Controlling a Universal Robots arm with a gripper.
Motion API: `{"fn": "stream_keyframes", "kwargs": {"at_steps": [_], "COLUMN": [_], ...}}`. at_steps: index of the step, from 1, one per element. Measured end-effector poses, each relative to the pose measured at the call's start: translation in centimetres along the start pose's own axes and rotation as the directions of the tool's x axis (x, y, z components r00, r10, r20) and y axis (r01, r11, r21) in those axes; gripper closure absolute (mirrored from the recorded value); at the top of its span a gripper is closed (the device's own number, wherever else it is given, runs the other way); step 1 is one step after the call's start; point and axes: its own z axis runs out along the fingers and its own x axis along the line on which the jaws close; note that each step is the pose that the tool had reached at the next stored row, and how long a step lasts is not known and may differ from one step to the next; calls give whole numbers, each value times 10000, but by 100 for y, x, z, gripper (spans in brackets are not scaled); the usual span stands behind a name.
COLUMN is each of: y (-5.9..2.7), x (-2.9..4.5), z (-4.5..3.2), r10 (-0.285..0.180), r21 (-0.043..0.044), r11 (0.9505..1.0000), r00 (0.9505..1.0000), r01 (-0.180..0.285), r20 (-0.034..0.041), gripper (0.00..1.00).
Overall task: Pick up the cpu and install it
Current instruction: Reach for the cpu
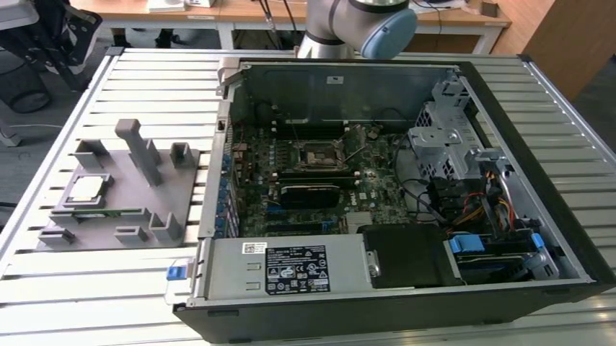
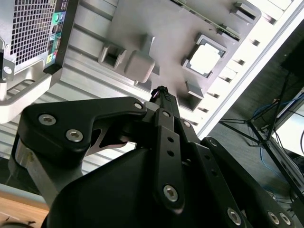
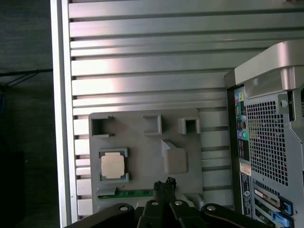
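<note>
The cpu (image 1: 86,189) is a small silver-topped square chip lying flat in a recess of the grey plastic tray (image 1: 120,216), at the exterior view's left. Both wrist views show the cpu (image 2: 205,61) (image 3: 113,166) from high above, still seated in the tray (image 2: 142,23) (image 3: 142,142). My gripper (image 2: 160,91) (image 3: 165,183) hangs well above the tray, off to one side of the chip and apart from it. Its black fingers meet at the tips with nothing between them. The black square socket (image 1: 316,155) sits on the motherboard inside the open case.
The open computer case (image 1: 539,238) fills the exterior view's middle and right, with drive cages, cables and a power supply (image 1: 288,268). Upright grey posts (image 1: 140,148) stand on the tray. My arm (image 1: 361,25) rises behind the case. The slatted metal table (image 1: 86,303) ends near the tray.
</note>
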Motion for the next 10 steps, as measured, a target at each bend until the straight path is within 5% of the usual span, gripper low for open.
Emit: {"fn": "stream_keyframes", "kwargs": {"at_steps": [10], "y": [-9], "x": [120], "z": [3], "r10": [0], "r21": [0], "r11": [10000], "r00": [10000], "r01": [0], "r20": [-8], "gripper": [89]}}
